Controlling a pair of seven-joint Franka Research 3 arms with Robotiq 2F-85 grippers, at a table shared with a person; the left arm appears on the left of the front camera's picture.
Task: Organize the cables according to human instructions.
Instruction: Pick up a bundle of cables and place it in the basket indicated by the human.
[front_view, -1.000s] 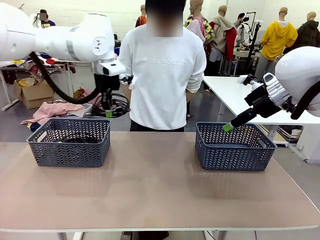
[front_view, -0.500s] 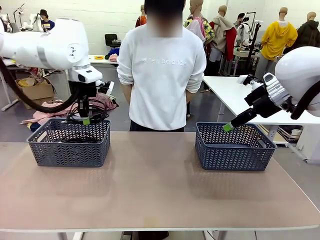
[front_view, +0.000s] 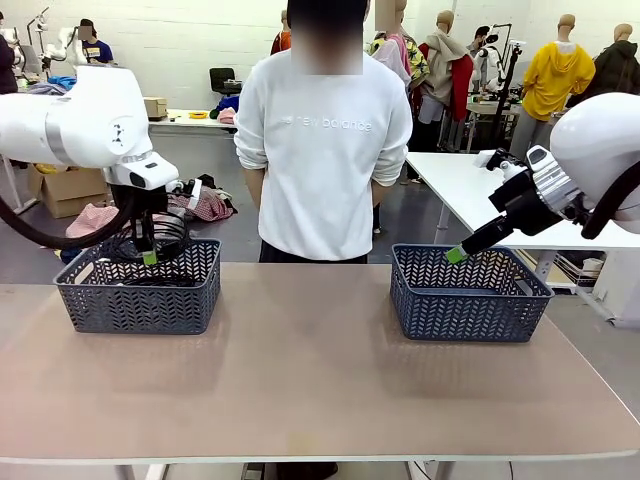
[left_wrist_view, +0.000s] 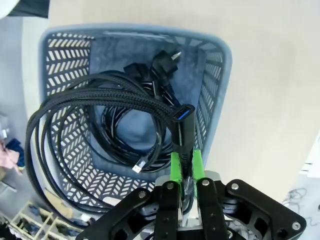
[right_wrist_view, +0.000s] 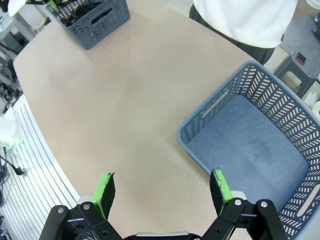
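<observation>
A coiled black cable (front_view: 165, 232) hangs from my left gripper (front_view: 148, 257) just above the left grey basket (front_view: 140, 305). In the left wrist view, the left gripper (left_wrist_view: 183, 156) is shut on that braided cable (left_wrist_view: 100, 95) near its plug end, and the loops droop over the basket (left_wrist_view: 215, 75). Other black cables (left_wrist_view: 120, 142) lie coiled on the basket floor, one plug (left_wrist_view: 168, 56) at the far side. My right gripper (front_view: 457, 254) hovers high above the near side of the right basket (front_view: 470, 305). The right gripper (right_wrist_view: 162, 180) is open and holds nothing.
A person (front_view: 325, 150) in a white sweatshirt stands at the table's far edge between the two baskets. The right basket (right_wrist_view: 250, 150) has nothing inside. The tan table (front_view: 310, 380) stretches bare between and in front of the baskets.
My left arm has swung left and down, carrying the coiled cable from beside the person to just over the left basket. The right arm has not moved.
</observation>
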